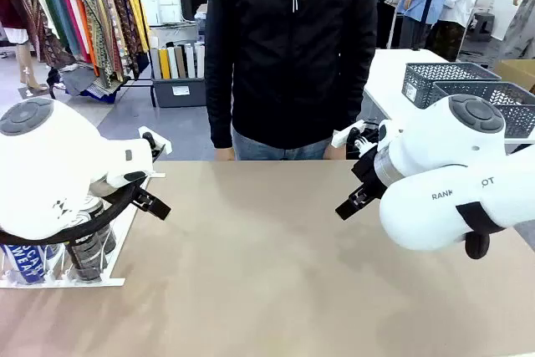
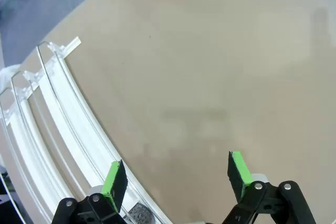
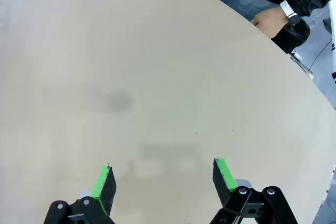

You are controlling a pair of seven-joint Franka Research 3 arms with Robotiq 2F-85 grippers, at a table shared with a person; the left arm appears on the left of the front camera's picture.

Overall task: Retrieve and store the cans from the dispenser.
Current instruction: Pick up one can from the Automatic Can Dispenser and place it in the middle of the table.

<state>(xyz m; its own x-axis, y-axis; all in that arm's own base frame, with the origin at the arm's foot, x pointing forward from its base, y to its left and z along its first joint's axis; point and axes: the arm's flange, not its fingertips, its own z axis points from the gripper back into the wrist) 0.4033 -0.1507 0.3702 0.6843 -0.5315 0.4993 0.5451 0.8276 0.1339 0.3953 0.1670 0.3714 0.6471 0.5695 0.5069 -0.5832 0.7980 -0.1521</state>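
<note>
The dispenser (image 1: 58, 280), a white-and-clear rack, lies at the table's left edge, partly hidden by my left arm. Cans stand at its near end: a blue Pocari Sweat one (image 1: 28, 262) and two dark ones (image 1: 89, 250). In the left wrist view the dispenser's long curved rails (image 2: 58, 114) run along the left, bare of cans there. My left gripper (image 2: 177, 174) hangs open over the tabletop just beside the rails, nothing between its green pads (image 2: 114, 178). My right gripper (image 3: 164, 178) is open too, above bare table at the right (image 1: 349, 205).
A person in a black jacket stands at the far edge, one hand (image 3: 269, 20) with a wristwatch resting there. Grey lattice baskets (image 1: 451, 79) sit on a white table behind my right arm. The beige tabletop (image 1: 267, 248) stretches between the arms.
</note>
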